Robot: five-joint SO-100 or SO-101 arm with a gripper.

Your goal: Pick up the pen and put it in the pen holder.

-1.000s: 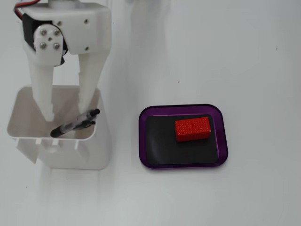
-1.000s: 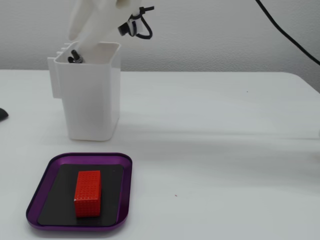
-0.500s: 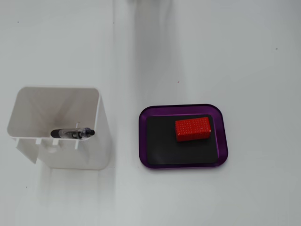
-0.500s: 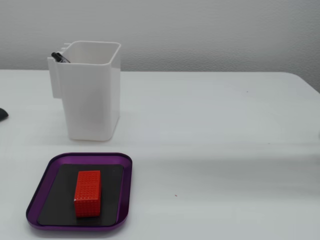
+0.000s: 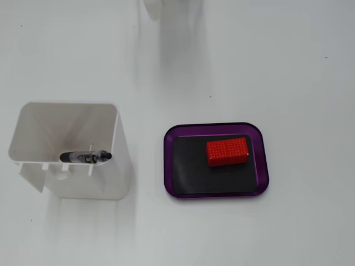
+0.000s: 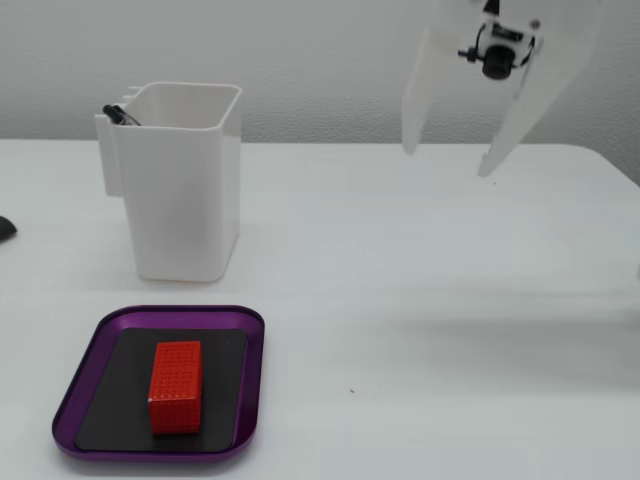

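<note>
A black and clear pen rests inside the white pen holder, leaning against its near wall; in the other fixed view its black tip pokes above the holder's left rim. My white gripper hangs high above the table at the upper right, well away from the holder. Its two fingers are spread wide apart and hold nothing. In the top-down fixed view only a blurred white bit of the arm shows at the top edge.
A purple tray with a black mat holds a red studded block; it also shows in the other fixed view with the block. A dark object sits at the left edge.
</note>
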